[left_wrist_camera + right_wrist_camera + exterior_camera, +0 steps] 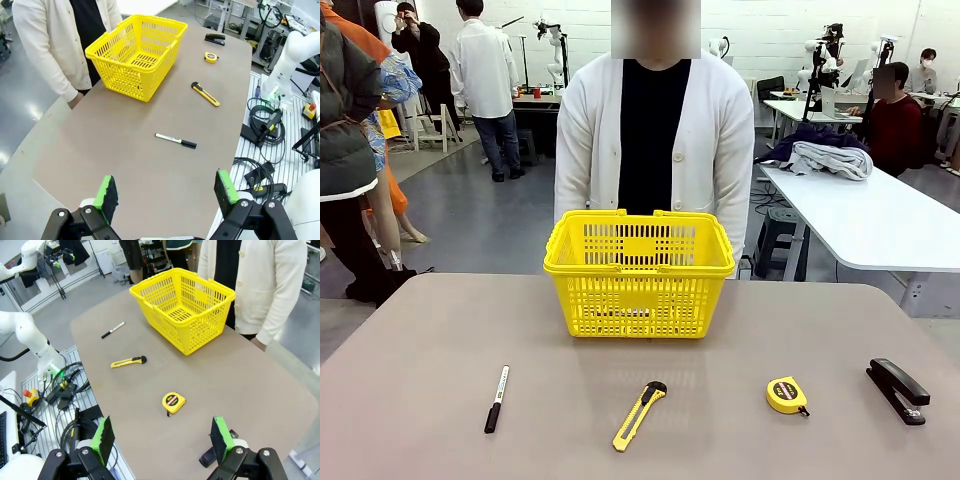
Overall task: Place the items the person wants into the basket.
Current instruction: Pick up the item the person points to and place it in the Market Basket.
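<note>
Jaws on the left stand wide open above the near worktop point(430, 340) edge, their green pads point(106, 192) far apart with nothing between them. The right jaws gape just as wide and hold nothing. In the right wrist view the stapler point(206, 459) lies just beside one finger, partly hidden by it.

Taking the worktop's middle as the dial in the front view, four things lie in a near row. A marker point(497, 398) is at 8 o'clock and a knife point(640, 415) at 6. The tape measure point(787, 395) is at 4, and the stapler point(897, 390) lies between 3 and 4, near the right edge. All four lie flat on the worktop, well apart from each other and from the basket point(640, 270).

It stands upright at 12 o'clock, close to the far edge, with both handles folded down on its rim. The person point(655, 140) stands just behind it, also at 12 o'clock, arms hanging down, one hand point(75, 99) near the far edge.
</note>
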`<state>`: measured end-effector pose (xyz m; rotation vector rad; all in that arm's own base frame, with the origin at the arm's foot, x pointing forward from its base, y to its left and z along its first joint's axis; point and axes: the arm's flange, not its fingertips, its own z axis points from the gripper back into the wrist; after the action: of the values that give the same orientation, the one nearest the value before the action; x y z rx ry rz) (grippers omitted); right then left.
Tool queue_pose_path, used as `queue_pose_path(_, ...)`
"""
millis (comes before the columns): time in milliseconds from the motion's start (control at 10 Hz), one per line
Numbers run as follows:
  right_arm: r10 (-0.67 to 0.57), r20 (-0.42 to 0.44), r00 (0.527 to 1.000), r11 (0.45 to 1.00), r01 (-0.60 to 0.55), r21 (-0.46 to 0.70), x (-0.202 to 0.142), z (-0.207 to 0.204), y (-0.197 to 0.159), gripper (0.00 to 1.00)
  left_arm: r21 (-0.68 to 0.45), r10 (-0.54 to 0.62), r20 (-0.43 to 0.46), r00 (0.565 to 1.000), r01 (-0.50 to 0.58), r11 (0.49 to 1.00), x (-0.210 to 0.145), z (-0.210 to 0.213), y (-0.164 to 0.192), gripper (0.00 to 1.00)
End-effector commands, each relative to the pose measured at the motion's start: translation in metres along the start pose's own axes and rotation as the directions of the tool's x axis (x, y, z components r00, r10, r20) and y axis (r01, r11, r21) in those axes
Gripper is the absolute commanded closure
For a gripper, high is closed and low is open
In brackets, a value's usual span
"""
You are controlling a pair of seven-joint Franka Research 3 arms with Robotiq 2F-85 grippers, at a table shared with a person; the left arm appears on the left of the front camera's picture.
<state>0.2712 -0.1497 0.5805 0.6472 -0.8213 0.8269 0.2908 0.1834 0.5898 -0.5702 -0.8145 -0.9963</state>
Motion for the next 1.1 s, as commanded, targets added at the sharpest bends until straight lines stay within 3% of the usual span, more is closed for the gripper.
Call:
queue_pose_path(0, 0.017, 0.02, 1.0, 1.0, -0.017, 0.012, 0.0001, -0.0001, -0.0017, 0.0, 0.002, -0.004, 0.005, 1.0, 0.004, 1.0, 0.0012, 0.0012, 0.0001, 0.0)
queue_pose_path(1000, 0.017, 0.02, 1.0, 1.0, -0.017, 0.012, 0.0001, -0.0001, -0.0017, 0.0, 0.002, -0.004, 0.005, 1.0, 0.004, 1.0, 0.0012, 0.0012, 0.0001, 0.0)
